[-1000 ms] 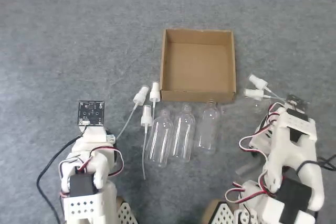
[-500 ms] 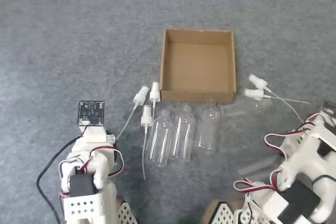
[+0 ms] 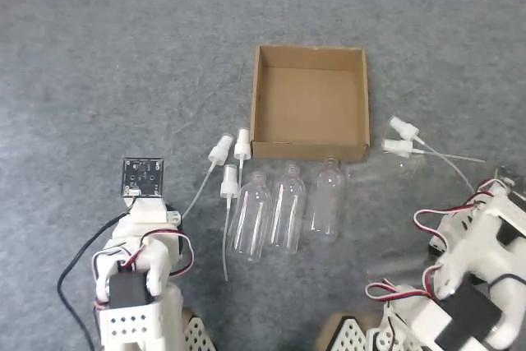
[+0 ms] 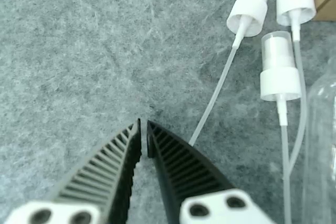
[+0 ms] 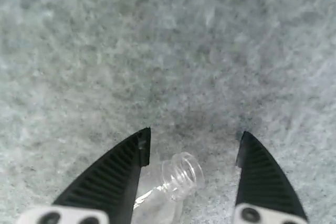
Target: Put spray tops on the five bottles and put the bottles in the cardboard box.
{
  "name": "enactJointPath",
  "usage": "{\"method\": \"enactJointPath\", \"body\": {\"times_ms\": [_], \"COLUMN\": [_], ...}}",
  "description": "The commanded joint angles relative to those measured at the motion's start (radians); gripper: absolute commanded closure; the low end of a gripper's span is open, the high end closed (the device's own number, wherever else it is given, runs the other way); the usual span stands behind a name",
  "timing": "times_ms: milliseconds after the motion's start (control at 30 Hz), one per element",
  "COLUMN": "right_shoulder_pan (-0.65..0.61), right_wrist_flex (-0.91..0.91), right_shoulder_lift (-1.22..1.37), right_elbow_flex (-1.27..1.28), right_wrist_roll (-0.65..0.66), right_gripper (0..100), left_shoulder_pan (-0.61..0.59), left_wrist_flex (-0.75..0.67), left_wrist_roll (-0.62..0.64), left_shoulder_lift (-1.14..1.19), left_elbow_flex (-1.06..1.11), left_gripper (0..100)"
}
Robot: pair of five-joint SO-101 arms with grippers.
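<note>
Near the right edge of the table [image 3: 99,80], the right claw [image 5: 194,135] gapes astride the neck of a bottle [image 5: 181,174]; the left claw [image 4: 144,124] sits clenched beside spray tops [image 4: 281,72].

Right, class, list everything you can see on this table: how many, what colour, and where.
cardboard box: one, brown, middle of the table.
bottles: three, clear, lying side by side in front of the box.
bottles: two more, clear, uncapped, lying on the mat.
spray tops: three, white, left of the box's front; two more to its right.
mat: one, grey, under everything.
left gripper: black fingers, shut, near the three spray tops.
right gripper: black fingers, open, either side of an uncapped bottle's neck.
</note>
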Motion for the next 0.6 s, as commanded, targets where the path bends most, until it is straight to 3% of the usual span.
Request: {"method": "enactJointPath", "body": {"times_ms": [0, 367, 467, 567], "right_shoulder_pan": [0.012, -0.209, -0.325, -0.493], "right_wrist_flex": [0.047, 0.305, 0.369, 0.455], "right_shoulder_lift": [-0.008, -0.191, -0.317, -0.446], "right_elbow_flex": [-0.112, -0.244, -0.244, -0.236], "right_wrist_roll": [-0.069, -0.166, -0.183, -0.115], "right_gripper": [72.4, 70.6, 70.7, 70.9], "left_shoulder_pan": [-0.002, 0.0, 0.002, 0.002], "left_wrist_flex": [-0.021, -0.021, -0.021, -0.021], "left_wrist_roll": [-0.005, -0.005, -0.005, -0.005], "left_shoulder_lift": [0.0, 0.0, 0.0, 0.0], "left_elbow_flex": [-0.012, -0.012, -0.012, -0.012], "left_gripper": [99, 99, 99, 99]}}
